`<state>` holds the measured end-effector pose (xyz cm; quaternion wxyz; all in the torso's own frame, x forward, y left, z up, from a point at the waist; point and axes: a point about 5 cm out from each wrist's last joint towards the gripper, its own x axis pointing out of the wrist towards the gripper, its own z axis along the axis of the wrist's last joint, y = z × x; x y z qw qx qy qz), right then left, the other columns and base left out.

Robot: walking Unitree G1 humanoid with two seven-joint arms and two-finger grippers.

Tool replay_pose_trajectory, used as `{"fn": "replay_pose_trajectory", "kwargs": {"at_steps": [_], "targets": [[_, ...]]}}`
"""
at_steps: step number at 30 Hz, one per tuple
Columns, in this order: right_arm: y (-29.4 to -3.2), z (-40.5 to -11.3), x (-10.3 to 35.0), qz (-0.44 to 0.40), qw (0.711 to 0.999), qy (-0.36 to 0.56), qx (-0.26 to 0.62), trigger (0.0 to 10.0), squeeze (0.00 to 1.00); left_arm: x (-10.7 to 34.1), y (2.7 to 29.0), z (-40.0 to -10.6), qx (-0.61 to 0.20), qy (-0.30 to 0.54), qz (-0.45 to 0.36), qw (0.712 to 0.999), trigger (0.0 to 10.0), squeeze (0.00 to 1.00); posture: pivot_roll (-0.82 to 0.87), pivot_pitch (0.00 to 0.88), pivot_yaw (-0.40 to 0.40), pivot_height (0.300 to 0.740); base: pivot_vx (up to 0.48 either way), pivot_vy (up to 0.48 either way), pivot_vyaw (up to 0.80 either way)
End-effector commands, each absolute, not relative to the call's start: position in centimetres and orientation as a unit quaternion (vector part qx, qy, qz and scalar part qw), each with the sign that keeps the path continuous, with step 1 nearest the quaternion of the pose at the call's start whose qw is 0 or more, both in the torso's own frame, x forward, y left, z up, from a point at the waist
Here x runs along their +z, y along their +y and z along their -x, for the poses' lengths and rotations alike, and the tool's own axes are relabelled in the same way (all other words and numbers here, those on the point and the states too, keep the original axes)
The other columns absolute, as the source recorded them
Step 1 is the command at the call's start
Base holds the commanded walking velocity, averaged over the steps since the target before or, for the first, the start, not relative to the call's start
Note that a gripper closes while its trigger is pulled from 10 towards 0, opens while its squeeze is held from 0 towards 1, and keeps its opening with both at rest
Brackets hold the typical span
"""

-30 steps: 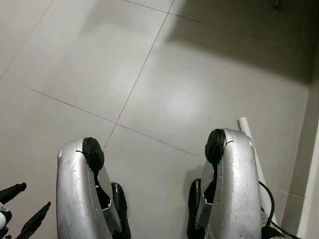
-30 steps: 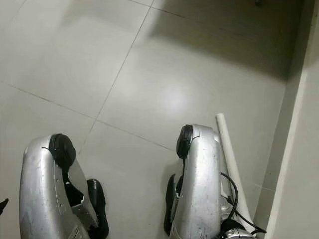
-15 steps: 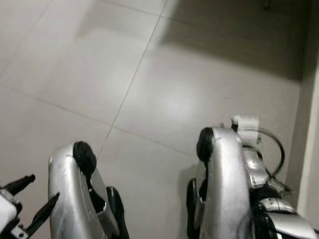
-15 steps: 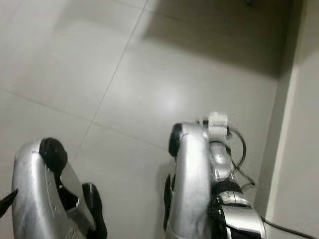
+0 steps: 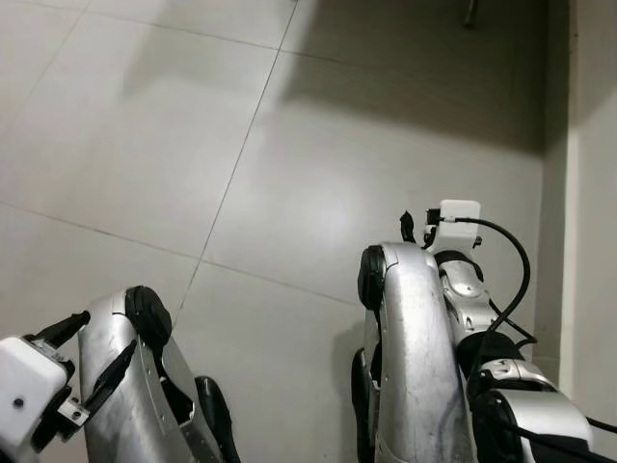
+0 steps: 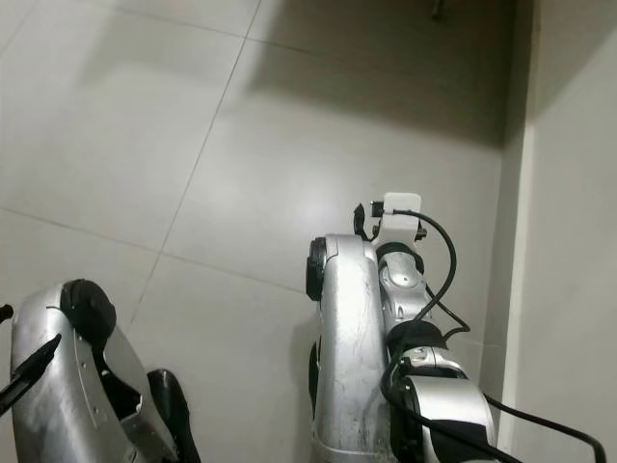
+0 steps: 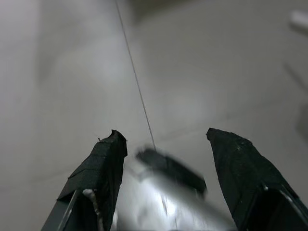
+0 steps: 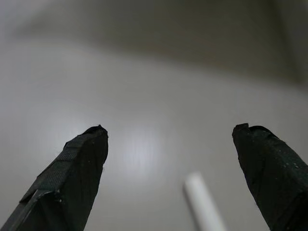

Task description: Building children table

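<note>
Grey floor tiles (image 5: 145,145) lie under us. Our left gripper (image 7: 163,139) hangs open and empty beside our left leg (image 5: 130,386). Our right gripper (image 8: 168,134) gapes above a white tube (image 8: 204,202) lying on the floor between its fingertips.

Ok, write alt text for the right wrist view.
The right gripper hangs open over pale floor tiles, its two black fingers spread wide with nothing between them. A white tube lies blurred on the floor beyond them.
</note>
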<state>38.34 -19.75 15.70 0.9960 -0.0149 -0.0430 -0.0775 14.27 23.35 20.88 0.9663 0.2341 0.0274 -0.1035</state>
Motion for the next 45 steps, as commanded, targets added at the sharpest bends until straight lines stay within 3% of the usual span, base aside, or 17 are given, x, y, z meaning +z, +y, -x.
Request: {"fn": "replay_pose_trajectory", "kwargs": {"at_steps": [1,4,5,7,12,14,17,19,24,25,29,31,32,45], "targets": [[-18.6,-38.5,16.0,0.001,0.996,-0.048,-0.07,10.0,1.0,19.7,23.2,-14.5,-0.097,0.043,-0.224,0.969,10.0,0.0,0.14,0.257,-0.027,0.355,0.0,0.0,0.0],[-18.7,-38.8,17.2,-0.005,0.995,-0.069,-0.074,10.0,1.0,19.5,22.7,-15.1,-0.097,0.03,-0.219,0.97,10.0,0.0,0.14,0.244,-0.03,0.365,0.0,0.0,0.0],[-18.6,-39.2,18.7,-0.008,0.993,-0.095,-0.074,10.0,1.0,19.0,22.3,-16.0,-0.094,0.016,-0.212,0.973,10.0,0.0,0.1,0.169,-0.049,0.375,0.0,0.0,0.0],[-18.4,-39.5,20.2,-0.009,0.991,-0.117,-0.071,10.0,1.0,18.7,22.1,-17.0,-0.091,0.003,-0.208,0.974,10.0,0.0,0.09,0.144,-0.054,0.385,0.0,0.0,0.0],[-18.1,-39.6,21.2,-0.013,0.989,-0.133,-0.066,10.0,1.0,18.7,21.9,-17.5,-0.09,-0.007,-0.208,0.974,10.0,0.0,0.09,0.144,-0.054,0.405,0.0,0.0,0.0],[-17.4,-39.6,22.3,-0.008,0.987,-0.155,-0.038,10.0,1.0,18.5,21.5,-18.8,-0.083,-0.029,-0.2,0.976,10.0,0.0,0.06,0.057,-0.072,0.415,0.0,0.0,0.0],[-17.0,-39.4,22.8,-0.007,0.986,-0.164,-0.021,10.0,1.0,18.5,21.3,-19.2,-0.081,-0.038,-0.198,0.976,10.0,0.0,0.06,0.05,-0.074,0.42,0.0,0.0,0.0],[-15.7,-38.7,23.2,-0.006,0.984,-0.176,0.028,10.0,1.0,18.4,20.8,-20.1,-0.077,-0.057,-0.191,0.977,10.0,0.0,0.04,0.0,-0.081,0.43,0.0,0.0,0.0],[-15.0,-38.3,23.2,-0.005,0.982,-0.178,0.056,10.0,1.0,18.4,20.6,-20.5,-0.075,-0.063,-0.187,0.978,10.0,0.0,0.03,0.0,-0.082,0.435,0.0,0.0,0.0],[-13.8,-37.7,22.9,0.001,0.979,-0.177,0.103,10.0,1.0,18.3,20.3,-21.0,-0.074,-0.07,-0.182,0.978,10.0,0.0,0.02,0.0,-0.083,0.44,0.0,0.0,0.0],[-13.8,-37.7,22.9,0.001,0.979,-0.177,0.103,10.0,1.0,18.3,20.3,-21.0,-0.074,-0.07,-0.182,0.978,10.0,0.0,0.02,0.0,-0.083,0.44,0.0,0.0,0.0],[-11.2,-34.7,21.8,0.052,0.954,-0.183,0.232,10.0,1.0,17.9,18.6,-22.1,-0.088,-0.086,-0.157,0.98,10.0,0.0,-0.01,0.0,-0.062,0.455,0.0,0.0,0.0],[-10.9,-34.1,21.5,0.066,0.948,-0.183,0.251,10.0,1.0,17.7,18.1,-22.3,-0.094,-0.089,-0.149,0.98,10.0,0.0,-0.02,0.0,-0.059,0.46,0.0,0.0,0.0],[-10.9,-32.1,19.6,0.078,0.955,-0.129,0.254,10.0,1.0,17.5,16.6,-23.6,-0.099,-0.108,-0.126,0.981,10.0,0.0,-0.03,0.0,-0.064,0.505,0.0,0.0,0.0]]}}
